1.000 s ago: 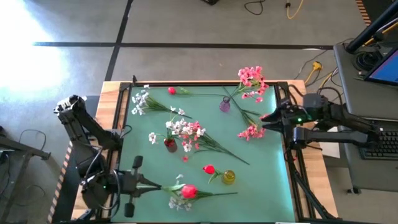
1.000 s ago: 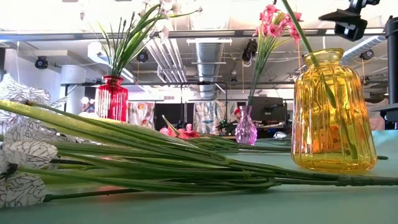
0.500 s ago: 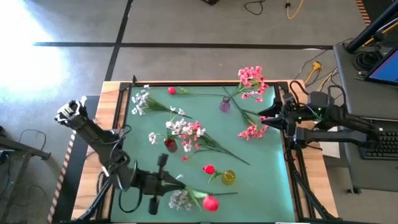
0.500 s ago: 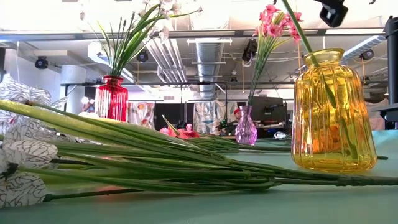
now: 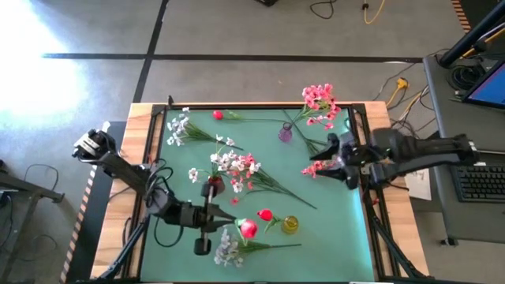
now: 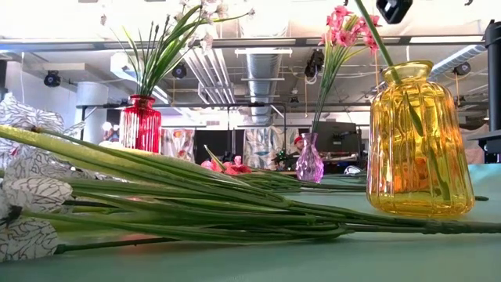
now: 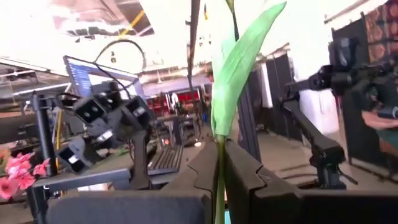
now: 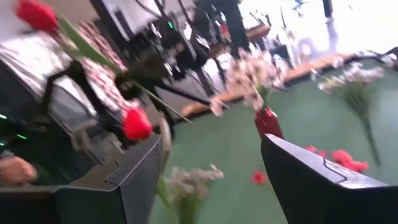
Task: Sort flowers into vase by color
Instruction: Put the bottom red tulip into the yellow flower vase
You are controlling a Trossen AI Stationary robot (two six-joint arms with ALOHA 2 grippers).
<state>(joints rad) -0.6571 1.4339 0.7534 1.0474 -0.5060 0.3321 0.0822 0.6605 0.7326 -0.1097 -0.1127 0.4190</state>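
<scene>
My left gripper (image 5: pixel 224 226) is over the table's near middle, shut on a red bud flower (image 5: pixel 247 229). Beside it a yellow vase (image 5: pixel 290 225) holds another red bud (image 5: pixel 265 214). A red vase (image 5: pixel 215 184) carries white blossoms, and a purple vase (image 5: pixel 285 133) carries pink ones (image 5: pixel 319 100). My right gripper (image 5: pixel 330 155) stands open at the right edge, by a pink spray (image 5: pixel 316 168) lying flat on the mat. A white spray (image 5: pixel 229 252) lies at the near edge, a second one (image 5: pixel 180 126) at the far left, and a red bud (image 5: pixel 218 115) at the far edge. My left gripper pinches the red bud flower's thin green stem (image 7: pixel 219 183) between its two fingers, just below a long leaf (image 7: pixel 239 62). The stem runs across the fingers and rises past them. The bud (image 8: pixel 36 14) is lifted clear of the table, with the stem slanting.
The green mat (image 5: pixel 339 229) has free room at the near right. Loose stems (image 6: pixel 235 211) stretch along the near edge. A raised black frame (image 5: pixel 154 158) borders the table. A desk with a keyboard (image 5: pixel 481 181) stands beyond the right edge.
My left gripper has swung from the near left corner toward the table's right and a little toward the far edge, turning as it went. It carried the red bud flower up off the near edge toward the yellow vase. My right gripper has come in toward the table's left and rolled.
</scene>
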